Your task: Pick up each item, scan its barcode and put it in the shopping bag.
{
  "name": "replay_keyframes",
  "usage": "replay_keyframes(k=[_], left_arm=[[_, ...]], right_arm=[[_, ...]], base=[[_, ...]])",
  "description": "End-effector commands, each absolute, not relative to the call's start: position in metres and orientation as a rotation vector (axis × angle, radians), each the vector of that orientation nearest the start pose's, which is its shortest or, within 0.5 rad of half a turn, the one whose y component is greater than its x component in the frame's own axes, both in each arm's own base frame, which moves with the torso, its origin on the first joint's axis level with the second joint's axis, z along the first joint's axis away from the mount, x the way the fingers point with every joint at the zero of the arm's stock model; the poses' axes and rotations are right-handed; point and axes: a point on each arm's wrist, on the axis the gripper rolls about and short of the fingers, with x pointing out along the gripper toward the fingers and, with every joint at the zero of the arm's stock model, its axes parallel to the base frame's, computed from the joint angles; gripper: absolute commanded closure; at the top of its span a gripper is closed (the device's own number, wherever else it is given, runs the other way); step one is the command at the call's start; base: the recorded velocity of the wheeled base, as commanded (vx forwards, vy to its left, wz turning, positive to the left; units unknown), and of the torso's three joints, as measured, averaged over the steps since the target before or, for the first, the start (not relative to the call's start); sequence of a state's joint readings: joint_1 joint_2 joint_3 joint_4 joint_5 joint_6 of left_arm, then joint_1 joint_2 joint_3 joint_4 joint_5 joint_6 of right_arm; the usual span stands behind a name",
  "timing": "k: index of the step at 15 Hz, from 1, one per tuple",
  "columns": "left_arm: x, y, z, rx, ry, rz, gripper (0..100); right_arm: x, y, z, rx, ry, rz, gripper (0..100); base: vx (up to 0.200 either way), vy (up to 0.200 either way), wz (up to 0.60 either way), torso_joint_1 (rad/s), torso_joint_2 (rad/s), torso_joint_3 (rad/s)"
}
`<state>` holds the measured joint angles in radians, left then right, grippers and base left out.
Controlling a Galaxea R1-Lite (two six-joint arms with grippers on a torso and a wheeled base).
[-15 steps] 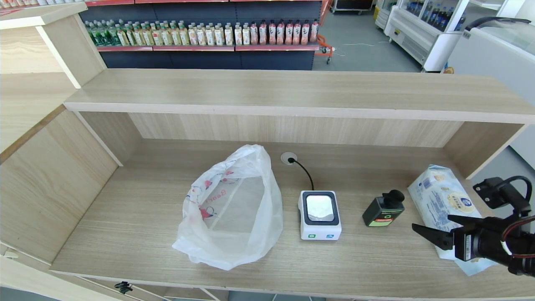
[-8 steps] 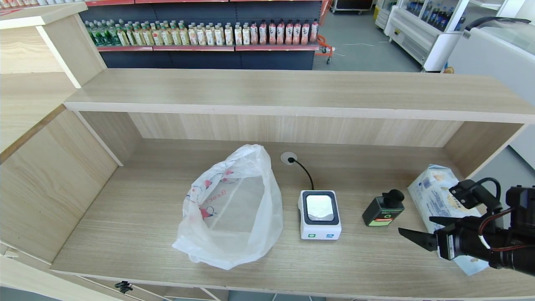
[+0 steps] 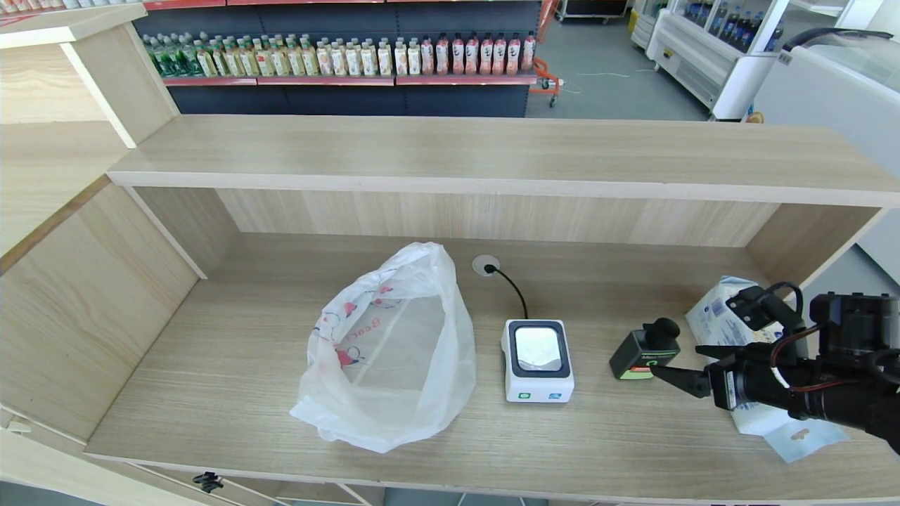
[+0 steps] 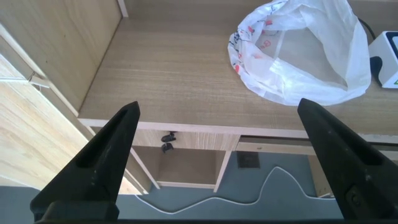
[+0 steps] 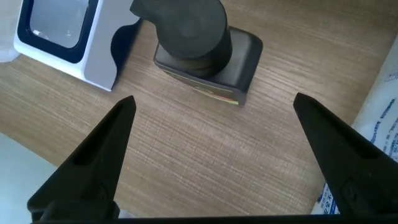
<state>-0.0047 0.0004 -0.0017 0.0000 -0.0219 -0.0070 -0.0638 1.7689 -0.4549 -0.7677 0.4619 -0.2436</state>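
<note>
The dark bottle (image 3: pixel 641 353) sits on the desk (image 3: pixel 211 379) just ahead of the right end effector (image 3: pixel 673 358), whose fingers are spread apart and off it. From the left wrist, the left end effector (image 4: pixel 219 104) is seen spread wide too, with the shopping bag (image 4: pixel 298 56) farther ahead.

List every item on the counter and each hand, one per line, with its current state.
shopping bag: lying with mouth open, nothing visible inside.
scanner: window facing up, cable attached.
dark bottle: upright, capped, not gripped.
white pack: lying flat, not gripped.
right hand: open, empty, beside the dark bottle.
left hand: open, empty.
</note>
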Motion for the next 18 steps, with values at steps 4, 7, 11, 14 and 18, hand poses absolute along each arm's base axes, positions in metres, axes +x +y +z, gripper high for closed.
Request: replay_keyframes(k=[4, 7, 11, 14, 18], left_arm=[[-0.023, 0.0, 0.076, -0.008, -0.001, -0.026, 0], [-0.023, 0.0, 0.076, -0.008, -0.001, -0.026, 0], [-0.023, 0.0, 0.076, -0.008, -0.001, -0.026, 0], [-0.023, 0.0, 0.076, -0.008, -0.001, -0.026, 0], [-0.023, 0.0, 0.076, -0.008, -0.001, -0.028, 0]], right_arm=[[0.282, -0.001, 0.067, -0.094, 0.491, 0.505, 0], [0.29, 0.004, 0.059, -0.092, 0.481, 0.544, 0], [0.305, 0.012, 0.05, -0.101, 0.441, 0.577, 0], [0.314, 0.016, 0.041, -0.102, 0.403, 0.616, 0], [0.327, 0.02, 0.038, -0.11, 0.379, 0.62, 0]], base=[[0.0, 0.0, 0.0, 0.0, 0.0, 0.0], [0.0, 0.0, 0.0, 0.0, 0.0, 0.0], [0.0, 0.0, 0.0, 0.0, 0.0, 0.0], [0.0, 0.0, 0.0, 0.0, 0.0, 0.0], [0.0, 0.0, 0.0, 0.0, 0.0, 0.0]])
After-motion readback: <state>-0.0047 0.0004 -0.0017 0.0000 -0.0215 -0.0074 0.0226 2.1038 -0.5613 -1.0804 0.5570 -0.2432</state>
